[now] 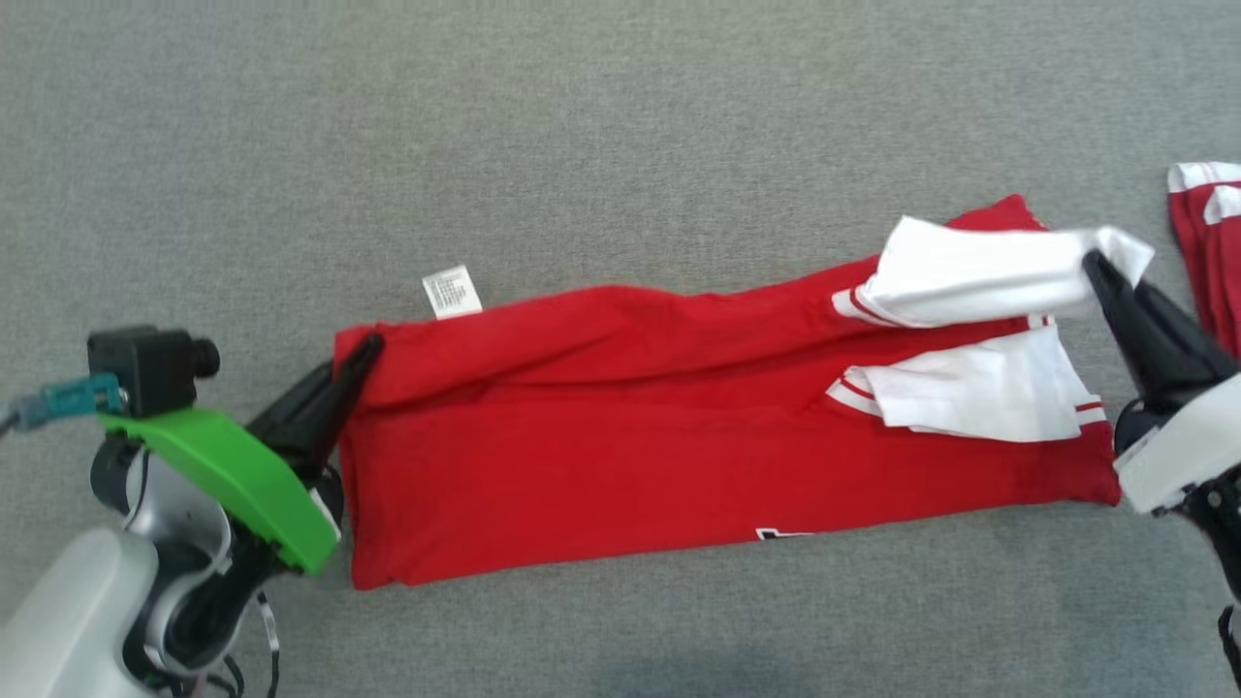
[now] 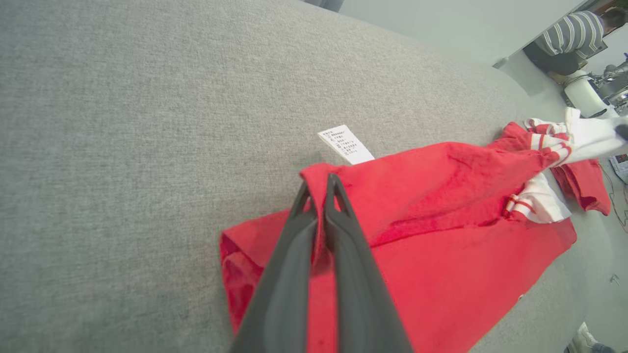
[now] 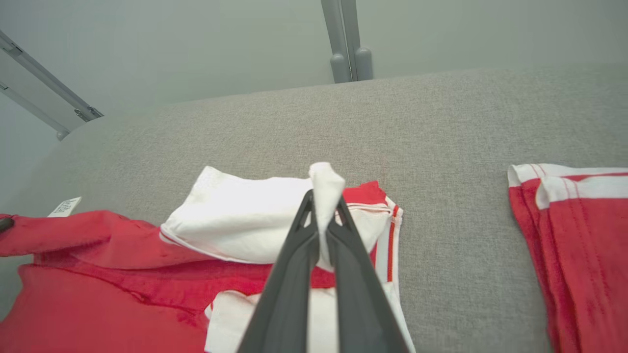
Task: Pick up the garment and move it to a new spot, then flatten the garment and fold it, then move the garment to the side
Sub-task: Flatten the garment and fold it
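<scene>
You've got the garment (image 1: 630, 436) lying long, left to right, across the middle of the grey cloth surface (image 1: 582, 116). It looks folded lengthwise, w/ the far edge doubled toward you.

L gripper (image 1: 364, 351) is clamped on the far-left corner, just beside the care label (image 1: 452, 291). R gripper (image 1: 1100, 264) is pinched tight on the white sleeve (image 1: 979, 271) at the far-right end. Both ends sit a bit lifted. My read: you're holding the far edge at 2 points so it carries over as one straight line and the fold doesn't skew.

The second white sleeve (image 1: 979, 393) lies flat nearer you, untouched.

Surface is a grey woven cover, smooth, prob grippy, so cloth would drag rather than slide. Another red-and-white garment (image 1: 1212, 252) lies at the right edge, apart from yours; mind it w/ the R arm.

Room: pale wall (image 3: 196, 49) & metal posts (image 3: 347, 44) past the far edge. A person in a striped top (image 2: 571, 39) sits beyond the right end.
</scene>
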### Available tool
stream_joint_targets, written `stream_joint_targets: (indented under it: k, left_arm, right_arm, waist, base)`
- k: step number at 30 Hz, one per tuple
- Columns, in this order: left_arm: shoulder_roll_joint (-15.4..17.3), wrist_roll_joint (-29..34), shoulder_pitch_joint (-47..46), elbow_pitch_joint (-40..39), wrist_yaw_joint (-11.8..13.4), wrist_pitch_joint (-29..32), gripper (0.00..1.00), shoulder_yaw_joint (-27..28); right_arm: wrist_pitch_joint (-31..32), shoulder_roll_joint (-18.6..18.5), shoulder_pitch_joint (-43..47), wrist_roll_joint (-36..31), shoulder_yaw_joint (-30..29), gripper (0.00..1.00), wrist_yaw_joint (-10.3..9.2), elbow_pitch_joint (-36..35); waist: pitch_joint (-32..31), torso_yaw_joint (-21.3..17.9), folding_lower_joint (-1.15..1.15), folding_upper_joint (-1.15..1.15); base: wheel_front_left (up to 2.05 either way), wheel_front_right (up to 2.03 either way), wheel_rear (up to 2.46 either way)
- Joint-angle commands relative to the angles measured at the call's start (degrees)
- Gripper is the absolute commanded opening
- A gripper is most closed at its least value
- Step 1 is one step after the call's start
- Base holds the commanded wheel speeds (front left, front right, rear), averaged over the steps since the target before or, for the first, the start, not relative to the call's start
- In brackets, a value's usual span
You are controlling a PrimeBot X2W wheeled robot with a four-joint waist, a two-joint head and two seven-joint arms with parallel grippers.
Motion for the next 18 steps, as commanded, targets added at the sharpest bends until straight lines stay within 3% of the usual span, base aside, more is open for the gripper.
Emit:
stream_joint_targets:
  k: [1, 9, 11, 12, 13, 14, 15, 18]
  left_arm:
    - [0.62, 0.65, 2.07, -0.83, 0.61, -0.83, 0.0, -0.05]
    - [-0.21, 2.87, 9.7, -4.67, 2.83, -7.4, 0.0, 0.32]
    - [-0.65, 4.13, 11.38, -4.62, 3.04, -9.49, 0.27, -0.02]
    - [-0.82, 4.7, 11.96, -4.3, 2.84, -10.04, 0.34, -0.39]
    - [-1.07, 4.79, 12.69, -3.89, 2.67, -10.3, 0.47, -0.89]
    - [-1.43, 4.65, 13.25, -3.62, 2.33, -10.44, 0.75, -1.4]
    - [-1.49, 4.51, 13.7, -3.16, 2.26, -10.64, 1.0, -1.68]
    - [-0.79, 5.97, 14.61, -2.25, 1.46, -11.31, 1.0, -2.7]
  right_arm:
    - [-0.82, 0.34, 1.75, 0.21, -0.44, 0.0, 0.02, 0.11]
    - [-4.79, -0.27, 6.87, -1.35, 3.93, 0.0, 0.02, 5.86]
    - [-5.8, -0.83, 7.77, -1.94, 5.37, 0.0, 0.02, 7.89]
    - [-5.98, -1.22, 8.12, -2.34, 5.65, 0.18, 0.02, 8.43]
    - [-6.05, -1.69, 8.41, -2.77, 5.69, 0.55, 0.02, 8.99]
    - [-5.92, -2.01, 8.63, -2.99, 5.63, 1.0, 0.01, 9.59]
    - [-5.77, -2.13, 8.82, -2.91, 5.6, 1.0, 0.01, 9.67]
    - [-4.84, -2.93, 9.2, -1.82, 4.32, 1.0, 0.01, 8.99]
  waist:
    - [-1.53, -1.52, 0.0, 0.43]
    - [-2.59, -2.06, 0.0, 0.43]
    - [-2.64, -1.79, 0.0, 0.43]
    - [-2.67, -1.73, 0.0, 0.43]
    - [-2.71, -1.68, 0.0, 0.43]
    - [-2.77, -1.62, 0.0, 0.43]
    - [-2.84, -1.61, 0.0, 0.43]
    - [-3.19, -1.55, 0.0, 0.43]
  base:
    - [0.0, 0.0, 0.0]
    - [0.0, 0.0, 0.0]
    - [0.0, 0.0, 0.0]
    - [0.0, 0.0, 0.0]
    - [0.0, 0.0, 0.0]
    - [0.0, 0.0, 0.0]
    - [0.0, 0.0, 0.0]
    - [0.0, 0.0, 0.0]
